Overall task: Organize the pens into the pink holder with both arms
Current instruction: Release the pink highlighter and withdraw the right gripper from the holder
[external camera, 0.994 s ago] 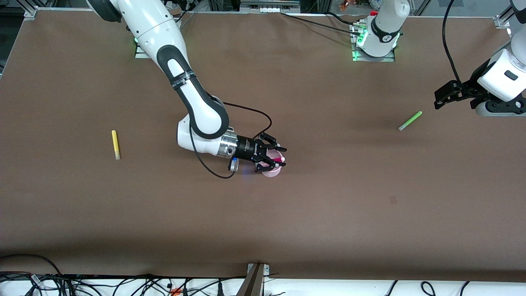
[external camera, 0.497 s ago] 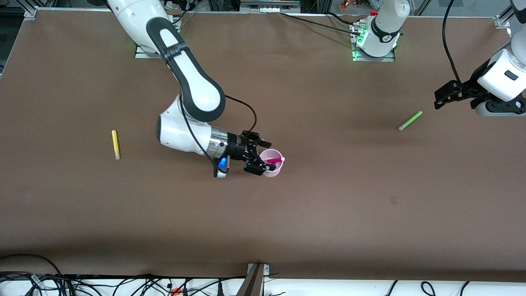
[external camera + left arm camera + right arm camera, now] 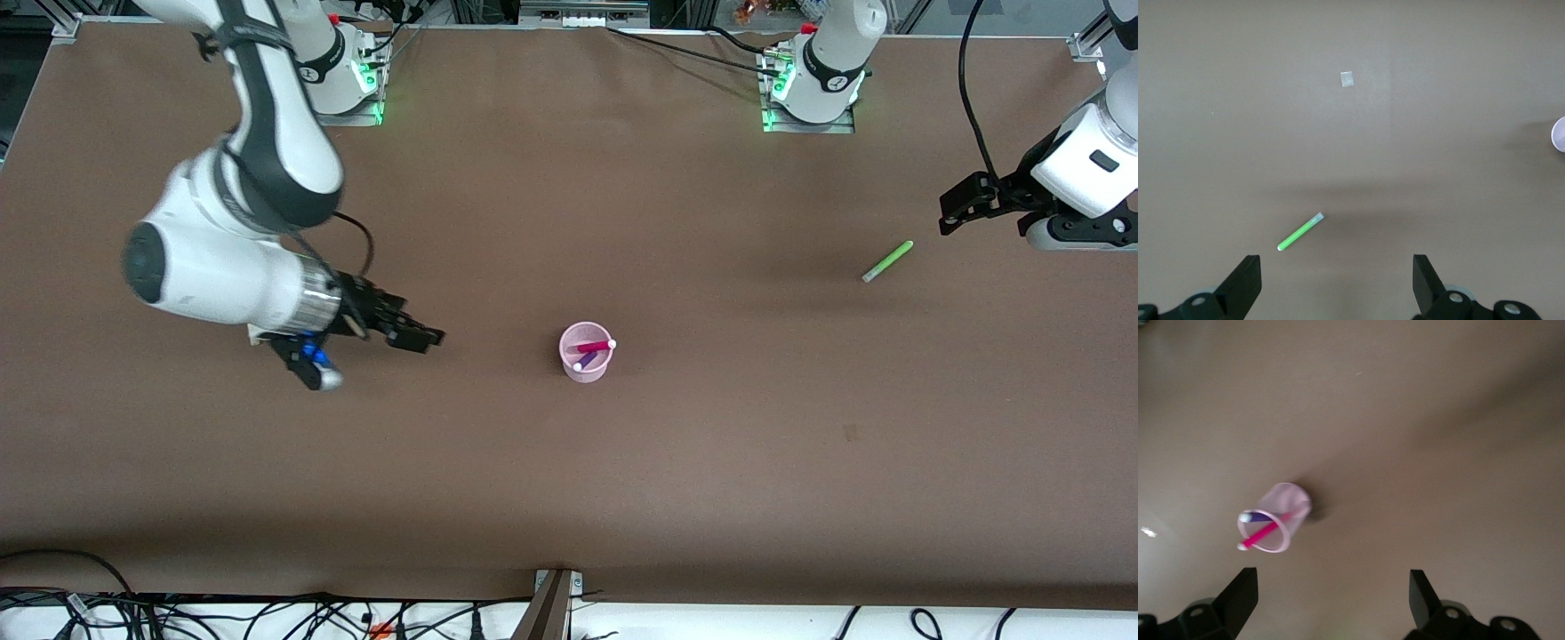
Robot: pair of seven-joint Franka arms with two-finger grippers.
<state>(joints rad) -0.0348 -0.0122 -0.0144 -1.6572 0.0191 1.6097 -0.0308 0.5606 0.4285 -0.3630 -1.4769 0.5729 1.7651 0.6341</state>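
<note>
The pink holder (image 3: 586,364) stands upright mid-table with the magenta pen (image 3: 594,346) and the dark purple pen (image 3: 586,359) leaning inside it. In the right wrist view the holder (image 3: 1295,500) shows with both the magenta pen (image 3: 1265,535) and the purple pen (image 3: 1258,517) in it. My right gripper (image 3: 425,337) is open and empty, up over bare table between the holder and the right arm's end (image 3: 1331,587). The light green pen (image 3: 887,261) lies toward the left arm's end. My left gripper (image 3: 953,213) hangs open and empty high above the table, with the green pen (image 3: 1300,232) well below it. The yellow pen is hidden under the right arm.
The brown table (image 3: 711,462) has a small pale patch (image 3: 1347,79) on it. Cables and a bracket (image 3: 553,604) run along the edge nearest the front camera. Both arm bases (image 3: 813,89) stand at the edge farthest from it.
My right gripper let go of the magenta pen in the holder and drew back toward the right arm's end, now covering the yellow pen. The left arm has not moved.
</note>
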